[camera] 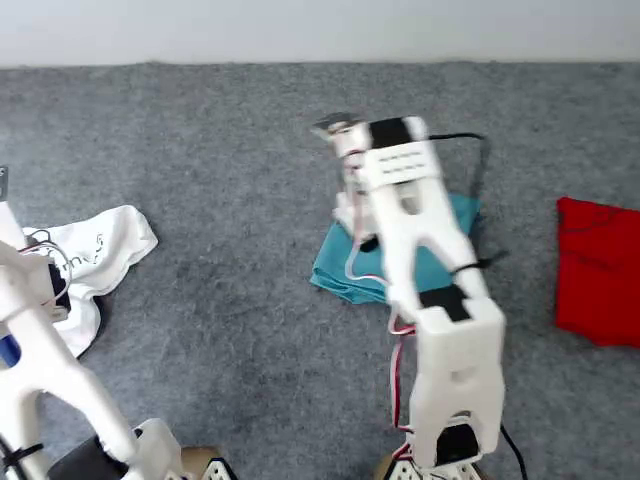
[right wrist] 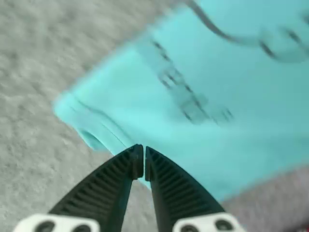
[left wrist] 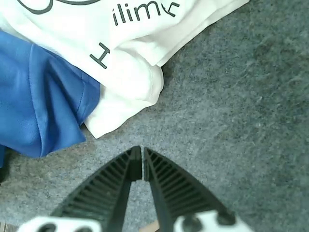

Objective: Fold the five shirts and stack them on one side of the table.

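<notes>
Both arms were chunky white printed plastic with black servos showing at the joints. The right arm (camera: pixel 430 260) had a black cable (camera: pixel 483 160) looping out just behind its claw and thin red and white wires (camera: pixel 396 375) trailing further back toward the base, and a bit of a blue shirt on the table showed through a gap in the left arm (camera: pixel 50 370). Up close the left gripper (left wrist: pixel 143 164) and right gripper (right wrist: pixel 144 162) looked like twins: black ribbed fingers (left wrist: pixel 116 183) tapering to a point, and right behind them a white mount (left wrist: pixel 203 220) with dark round screw holes.

left claw (left wrist: pixel 143 153) closed, right claw (right wrist: pixel 144 151) closed
</notes>
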You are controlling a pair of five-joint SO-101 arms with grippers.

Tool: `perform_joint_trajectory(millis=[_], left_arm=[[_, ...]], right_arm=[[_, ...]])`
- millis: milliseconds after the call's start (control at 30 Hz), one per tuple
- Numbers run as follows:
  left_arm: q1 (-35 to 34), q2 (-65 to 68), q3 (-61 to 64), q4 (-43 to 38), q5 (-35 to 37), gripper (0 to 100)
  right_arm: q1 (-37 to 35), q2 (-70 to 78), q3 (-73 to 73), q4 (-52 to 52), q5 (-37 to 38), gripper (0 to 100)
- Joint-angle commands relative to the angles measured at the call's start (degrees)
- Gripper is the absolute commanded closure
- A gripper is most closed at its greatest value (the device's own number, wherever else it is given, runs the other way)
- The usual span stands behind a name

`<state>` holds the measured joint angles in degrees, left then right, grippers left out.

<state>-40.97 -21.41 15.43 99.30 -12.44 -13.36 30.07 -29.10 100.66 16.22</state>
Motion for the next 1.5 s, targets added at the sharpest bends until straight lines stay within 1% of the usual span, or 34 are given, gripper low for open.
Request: perform_joint_trajectory(millis=[0,67,167,233,300,400,500,667,700,767,833,900,1000,1067,1133,1233,1333,1467], left_arm=[[0.2,-1.7,-0.6,-0.2,0.1,99],[0.2,-1.7,-0.6,-0.2,0.1,99],[0.4,-1.7,-0.6,-0.2,0.1,99],[0.4,-1.7,-0.6,-0.2,0.1,99],[0.4,-1.7,-0.6,-0.2,0.1,99],[0.4,-1.7,-0.6,-0.2,0.1,99],[0.4,-1.7,-0.6,-0.2,0.1,99],[0.4,-1.5,-0.6,-0.2,0.1,99],[0.4,-1.3,-0.6,-0.2,0.0,99],[0.4,-1.3,-0.6,-0.2,0.0,99],[0.4,-1.3,-0.6,-0.2,0.0,99],[0.4,-1.4,-0.6,-0.2,0.0,99],[0.4,-1.4,-0.6,-0.2,0.0,99],[0.4,-1.4,-0.6,-0.2,0.0,99],[0.4,-1.3,-0.6,-0.2,0.0,99],[0.4,-1.3,-0.6,-0.2,0.0,99],[0.4,-1.3,-0.6,-0.2,0.0,99],[0.4,-1.2,-0.6,-0.2,0.0,99]], right_arm=[[6.8,-7.4,9.8,2.2,3.6,99.0],[9.5,-7.4,14.9,1.8,5.0,99.0],[11.6,-5.3,21.0,-3.2,5.0,99.0],[11.8,-3.3,24.1,-6.5,5.0,99.0],[11.6,-2.2,25.5,-7.3,4.9,99.0],[11.5,-3.7,23.7,-3.6,4.8,99.0],[11.5,-8.7,19.3,1.1,4.7,99.0],[11.8,-16.5,12.6,2.0,4.7,98.7],[11.9,-16.7,11.2,2.0,4.7,97.5],[12.4,-16.6,9.6,1.6,4.1,90.5],[13.2,-15.5,9.7,0.4,-1.4,80.2],[13.5,-13.5,9.7,-1.7,-11.1,69.3],[12.7,-9.1,9.7,-5.3,-28.3,55.4],[11.7,-6.1,9.3,-8.4,-35.1,48.6],[11.1,-3.5,9.3,-11.2,-36.0,45.8],[9.4,0.0,9.3,-15.0,-38.8,45.8],[9.1,2.7,9.3,-18.9,-40.9,45.8],[9.1,6.3,9.3,-23.2,-41.1,45.8]])
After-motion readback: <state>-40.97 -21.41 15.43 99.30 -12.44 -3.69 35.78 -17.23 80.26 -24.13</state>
